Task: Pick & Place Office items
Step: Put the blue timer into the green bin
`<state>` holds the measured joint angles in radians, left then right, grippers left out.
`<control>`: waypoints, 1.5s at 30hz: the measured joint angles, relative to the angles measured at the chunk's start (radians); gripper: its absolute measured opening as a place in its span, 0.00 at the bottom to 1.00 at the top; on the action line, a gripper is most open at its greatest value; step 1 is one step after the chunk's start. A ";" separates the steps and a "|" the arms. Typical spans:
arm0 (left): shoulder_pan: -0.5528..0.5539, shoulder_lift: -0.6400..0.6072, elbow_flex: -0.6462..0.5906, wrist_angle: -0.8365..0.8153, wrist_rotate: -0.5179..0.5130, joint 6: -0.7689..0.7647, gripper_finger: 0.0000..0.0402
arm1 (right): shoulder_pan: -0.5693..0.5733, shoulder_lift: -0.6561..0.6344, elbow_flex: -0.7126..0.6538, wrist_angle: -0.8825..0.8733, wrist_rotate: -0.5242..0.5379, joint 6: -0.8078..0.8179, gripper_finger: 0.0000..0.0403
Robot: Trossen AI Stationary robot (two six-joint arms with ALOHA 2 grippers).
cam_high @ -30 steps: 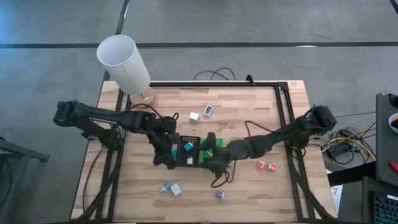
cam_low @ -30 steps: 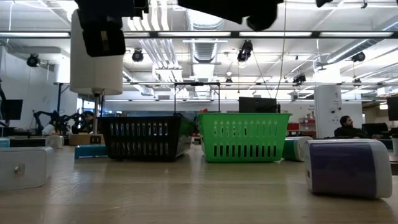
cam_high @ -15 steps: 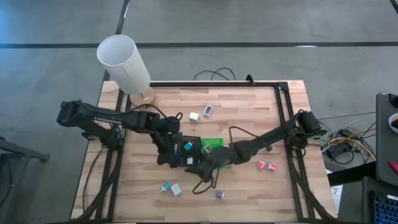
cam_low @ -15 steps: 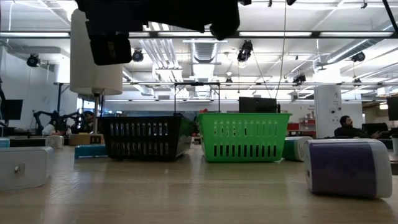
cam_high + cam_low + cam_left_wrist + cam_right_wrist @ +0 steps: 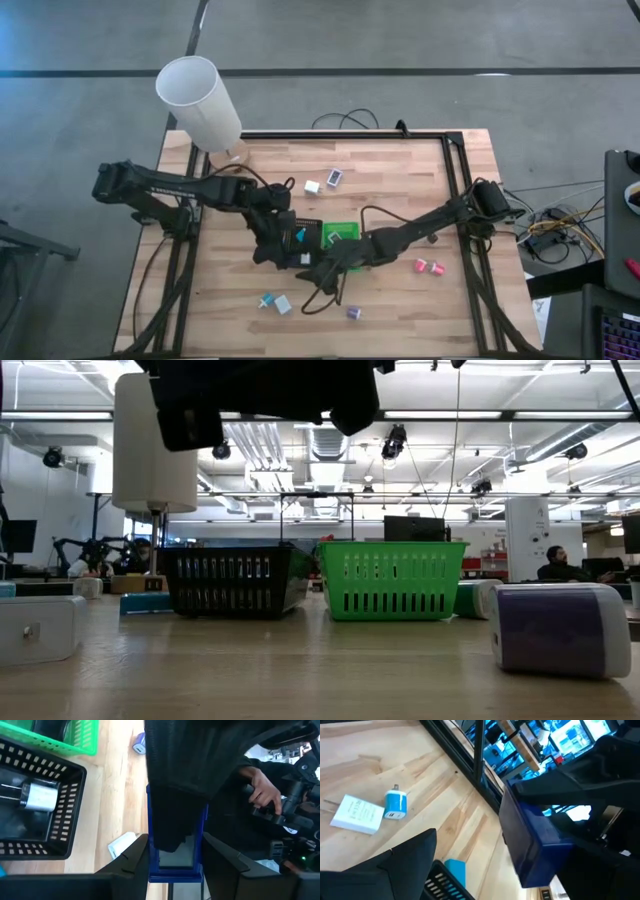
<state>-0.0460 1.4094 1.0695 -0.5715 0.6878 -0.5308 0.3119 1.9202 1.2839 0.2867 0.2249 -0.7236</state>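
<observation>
My left gripper (image 5: pixel 268 252) hangs over the left part of the black tray (image 5: pixel 305 222). It is shut on a dark blue block (image 5: pixel 175 877), which also shows in the right wrist view (image 5: pixel 530 840). My right gripper (image 5: pixel 318 272) is open at the tray's near right corner, close to that block. I cannot tell whether it touches the block. A teal piece (image 5: pixel 298 237) and a white piece (image 5: pixel 37 797) lie in the black tray. The green tray (image 5: pixel 345 228) stands beside it on the right. My left gripper pinches the dark blue block between its two fingers (image 5: pixel 131 865), one on each of its opposite long sides (image 5: pixel 149 845). The fingers slant down at a strong tilt. The block is lifted clear of the table, and the right arm's dark gripper covers its far end.
Loose pieces lie on the wood: white (image 5: pixel 312 186) and purple-faced (image 5: pixel 334 177) toward the far edge, two pink (image 5: pixel 428 266) on the right, and teal (image 5: pixel 266 300), white (image 5: pixel 283 304) and purple (image 5: pixel 353 312) near the front. A tall white lamp (image 5: pixel 198 100) stands at the far left corner.
My right gripper has moved from over the green tray toward the table's left, ending at the black tray's near right corner beside my left gripper. Its hanging cable loop moved with it. My left gripper has stayed over the black tray, shifting only slightly.
</observation>
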 joint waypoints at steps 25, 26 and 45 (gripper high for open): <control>0.000 0.002 0.002 -0.002 -0.003 0.000 0.35 | 0.000 -0.022 0.005 -0.001 0.008 0.058 0.13; 0.000 0.002 0.002 -0.002 -0.003 0.000 0.35 | 0.000 -0.022 0.005 0.000 0.010 0.061 0.13; 0.006 0.000 0.001 0.015 0.019 -0.060 0.88 | 0.000 -0.021 0.005 -0.004 0.042 0.072 0.13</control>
<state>-0.0402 1.4090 1.0706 -0.5562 0.7064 -0.5913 0.3119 1.8992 1.2884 0.2829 0.2667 -0.6514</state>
